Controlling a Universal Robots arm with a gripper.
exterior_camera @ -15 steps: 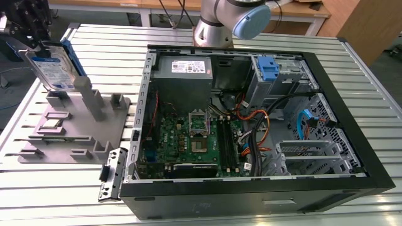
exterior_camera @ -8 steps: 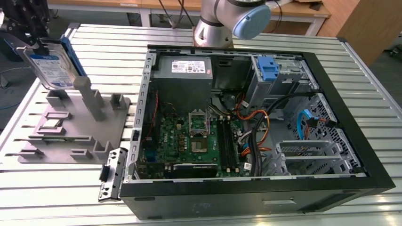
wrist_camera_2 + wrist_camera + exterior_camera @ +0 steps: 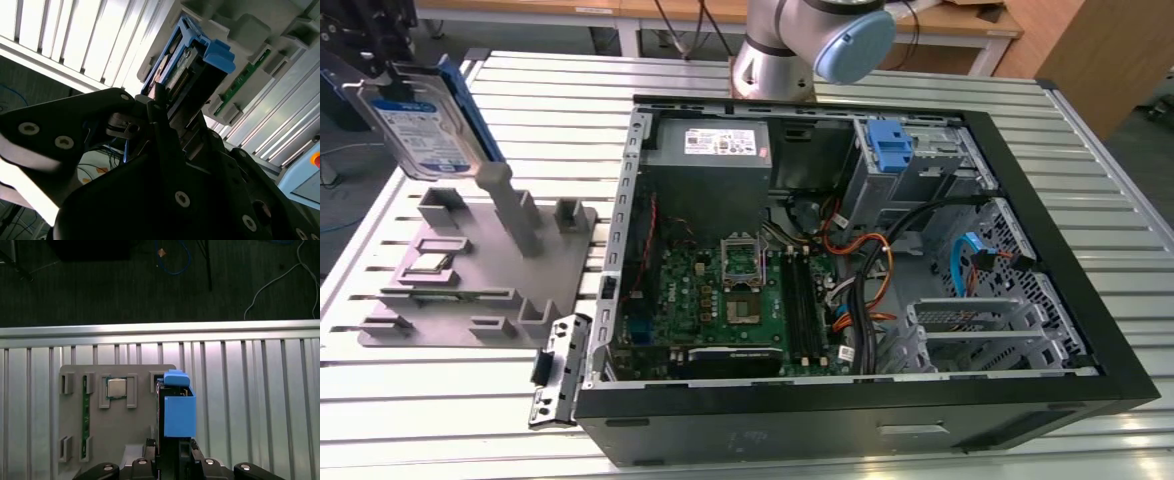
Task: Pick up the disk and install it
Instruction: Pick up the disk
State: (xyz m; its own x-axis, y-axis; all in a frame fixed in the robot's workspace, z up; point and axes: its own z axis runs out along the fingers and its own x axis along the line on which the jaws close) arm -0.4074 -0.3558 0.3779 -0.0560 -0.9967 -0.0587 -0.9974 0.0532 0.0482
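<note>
In the exterior view the disk [image 3: 420, 125] hangs tilted at the far left, a silver drive with a white-and-blue label and a blue side rail. My gripper [image 3: 390, 82] is shut on its upper end and holds it just above the grey fixture plate [image 3: 480, 290]. In the second wrist view the disk [image 3: 192, 67] sticks out from between my dark fingers [image 3: 165, 125]. The first wrist view looks down the disk's blue rail [image 3: 179, 410], with the gripper [image 3: 173, 447] closed around it and the fixture plate [image 3: 117, 430] below.
The open computer case [image 3: 1067, 300] lies on the slatted metal table [image 3: 440, 400], in the exterior view's right. Inside it are a grey power supply [image 3: 714, 145], an upright blue latch piece [image 3: 890, 150], the motherboard [image 3: 720, 300] and cables. The plate carries a processor chip [image 3: 117, 388] and a memory stick [image 3: 85, 420].
</note>
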